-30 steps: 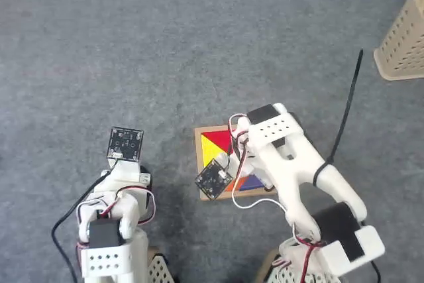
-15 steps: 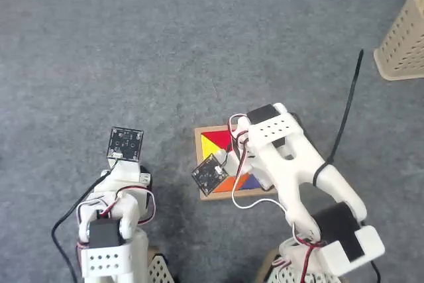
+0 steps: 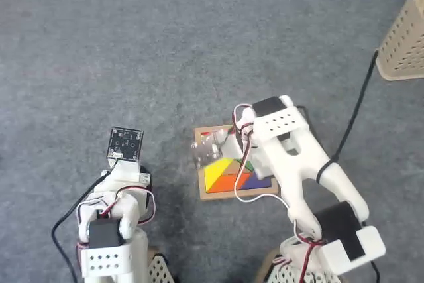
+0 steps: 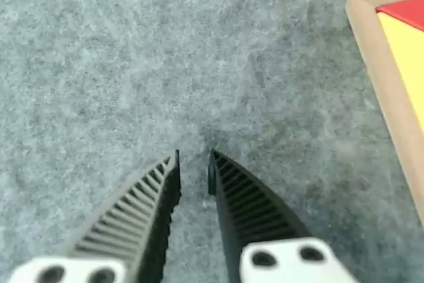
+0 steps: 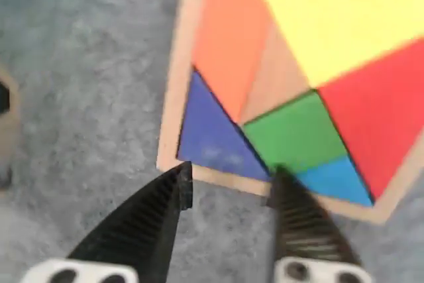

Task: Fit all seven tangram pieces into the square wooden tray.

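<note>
Right fingers (image 5: 230, 178): 2, spread wide, empty, over the tray (image 5: 173, 91) rim. Left fingers (image 4: 193, 161): 2, narrowly parted, empty, above bare grey worktop (image 4: 132, 44) near the tray's corner.
Tray: 1, mid-worktop.
Coloured pieces inside: 6, namely yellow piece (image 5: 344, 18), red piece (image 5: 377, 111), orange piece (image 5: 228, 44), green piece (image 5: 295, 130), light blue piece (image 5: 334, 180) and indigo piece (image 5: 209, 140).
Wood-toned triangle (image 5: 278, 81): 1, piece or floor unclear.
Basket (image 3: 404, 38): 1, well apart.

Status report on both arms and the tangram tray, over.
Left end effector open, empty, over carpet. Right end effector open, empty, tips at tray rim. Coloured pieces in tray; wood-coloured patch beside orange piece, possibly a gap.
</note>
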Controlling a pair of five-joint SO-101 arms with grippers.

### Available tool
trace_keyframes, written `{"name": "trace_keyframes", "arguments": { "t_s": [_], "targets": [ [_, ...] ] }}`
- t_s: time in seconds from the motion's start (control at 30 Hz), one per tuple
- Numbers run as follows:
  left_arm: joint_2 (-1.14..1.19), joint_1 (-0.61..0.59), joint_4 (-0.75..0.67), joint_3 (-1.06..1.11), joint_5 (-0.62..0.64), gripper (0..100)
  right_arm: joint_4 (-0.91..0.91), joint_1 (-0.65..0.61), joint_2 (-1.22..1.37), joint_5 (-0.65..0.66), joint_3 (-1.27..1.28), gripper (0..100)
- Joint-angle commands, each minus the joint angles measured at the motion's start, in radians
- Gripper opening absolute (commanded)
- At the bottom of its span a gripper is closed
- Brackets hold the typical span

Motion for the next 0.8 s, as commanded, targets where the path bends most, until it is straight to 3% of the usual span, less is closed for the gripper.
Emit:
{"name": "trace_keyframes", "arguments": {
  "t_s": [0.0, 0.33, 0.5, 0.77],
  "targets": [
    [-0.021, 0.002, 0.000, -0.010, 0.008, 7, 0.004, 0.021, -0.013, -0.157, -0.049, 4.5],
    [-0.021, 0.002, 0.000, -0.010, 0.008, 7, 0.259, 0.022, -0.104, -0.617, -0.069, 0.6],
    [-0.021, 0.002, 0.000, -0.010, 0.008, 7, 0.403, 0.022, -0.189, -0.713, -0.058, 0.6],
    [-0.021, 0.002, 0.000, -0.010, 0.008, 7, 0.398, 0.022, -0.303, -0.806, 0.166, 0.6]
  ]
}}
